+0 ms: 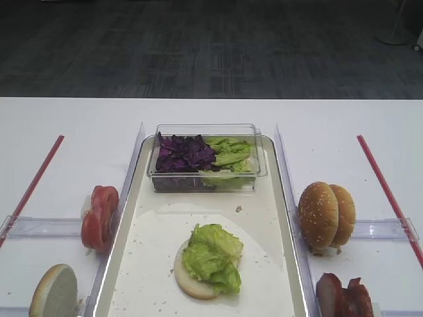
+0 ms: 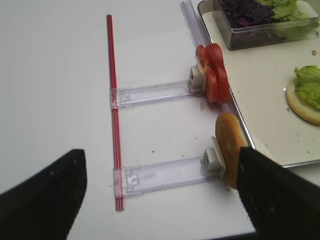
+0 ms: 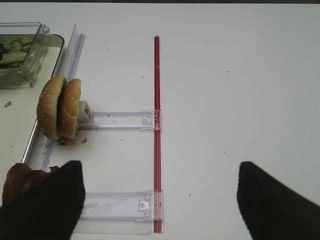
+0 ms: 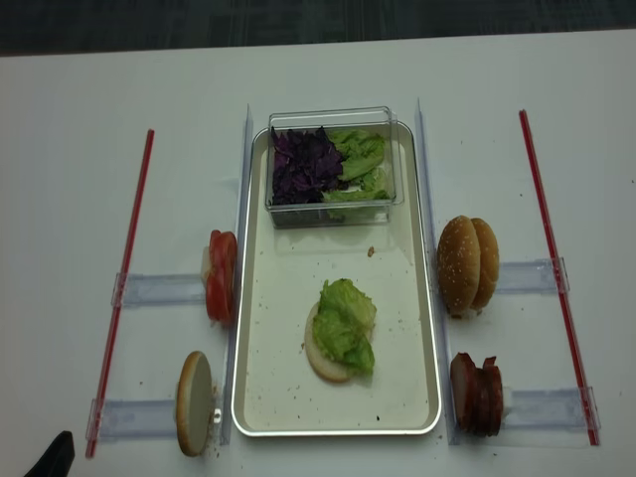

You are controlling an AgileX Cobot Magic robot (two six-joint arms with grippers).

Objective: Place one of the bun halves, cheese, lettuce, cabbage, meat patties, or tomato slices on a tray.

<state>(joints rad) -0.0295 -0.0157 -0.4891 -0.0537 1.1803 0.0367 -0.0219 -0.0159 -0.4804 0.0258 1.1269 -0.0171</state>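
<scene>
1. You have the tray (image 4: 260,397) lying lengthwise in the middle of the white table (image 4: 70,149), with clear plastic rails along both of its long sides.
2. On the tray's near half you see a pale bun half (image 4: 320,360) lying flat with a green lettuce leaf (image 4: 348,320) resting on top of it.
3. At the tray's far end sits a clear plastic box (image 4: 332,164) holding purple cabbage (image 4: 303,166) on its left and more green leaves on its right.
4. Left of the tray, the tomato slices (image 4: 221,275) stand on edge, and nearer to you a single bun half (image 4: 195,402) stands on edge too.
5. Right of the tray, two sesame bun halves (image 4: 467,263) stand together on edge; the meat patties (image 4: 477,395) stand nearer to you.
6. Your right gripper (image 3: 160,200) hangs over bare table with its fingers spread wide and nothing between them.
7. Your left gripper (image 2: 160,200) also stands spread wide and empty, its right finger (image 2: 277,197) covering part of the upright bun half.
</scene>
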